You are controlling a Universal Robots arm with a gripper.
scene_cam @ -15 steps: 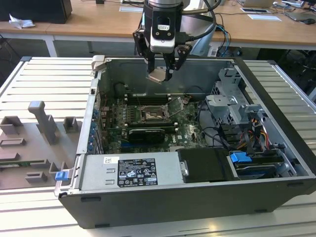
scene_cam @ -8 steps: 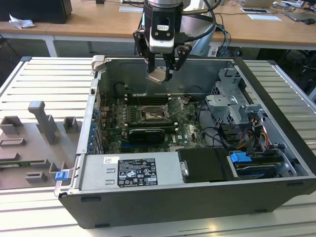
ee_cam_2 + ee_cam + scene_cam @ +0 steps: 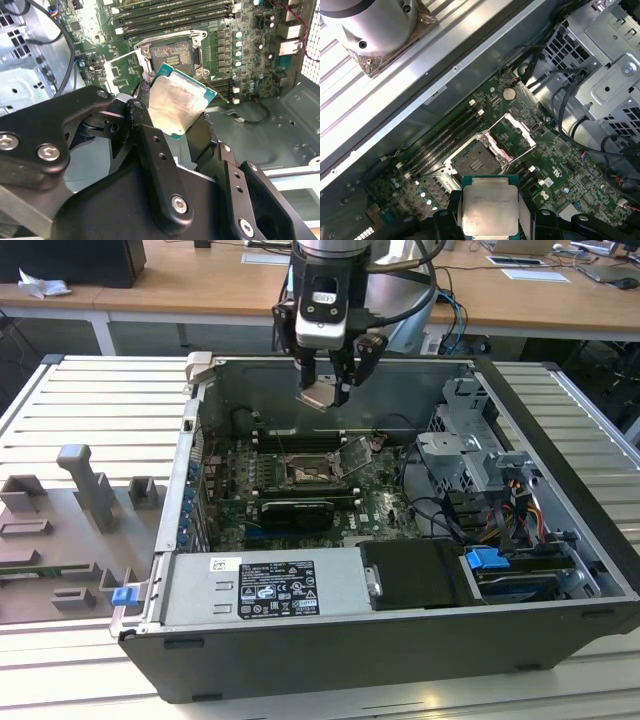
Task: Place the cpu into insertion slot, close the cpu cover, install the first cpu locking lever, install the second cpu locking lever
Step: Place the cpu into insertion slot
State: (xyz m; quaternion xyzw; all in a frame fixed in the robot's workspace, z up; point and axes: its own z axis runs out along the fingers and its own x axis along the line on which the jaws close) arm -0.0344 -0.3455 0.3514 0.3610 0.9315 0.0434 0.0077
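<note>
My gripper (image 3: 327, 390) hangs above the open computer case, shut on the cpu (image 3: 319, 396), a flat pale silver square with a green edge. Both wrist views show the cpu (image 3: 177, 103) (image 3: 490, 206) pinched between the black fingers (image 3: 155, 150). The insertion slot (image 3: 311, 471) (image 3: 172, 54) (image 3: 474, 157) lies open on the green motherboard, below the held chip and apart from it. The cpu cover (image 3: 357, 454) (image 3: 515, 131) (image 3: 124, 71) stands flipped up beside the socket, on the exterior view's right of it.
Long black memory slots (image 3: 300, 439) run behind the socket. A black graphics card (image 3: 297, 511) lies in front of it. Drive cages and cable bundles (image 3: 485, 490) fill the case's right side. The power supply (image 3: 265, 587) sits at the near wall.
</note>
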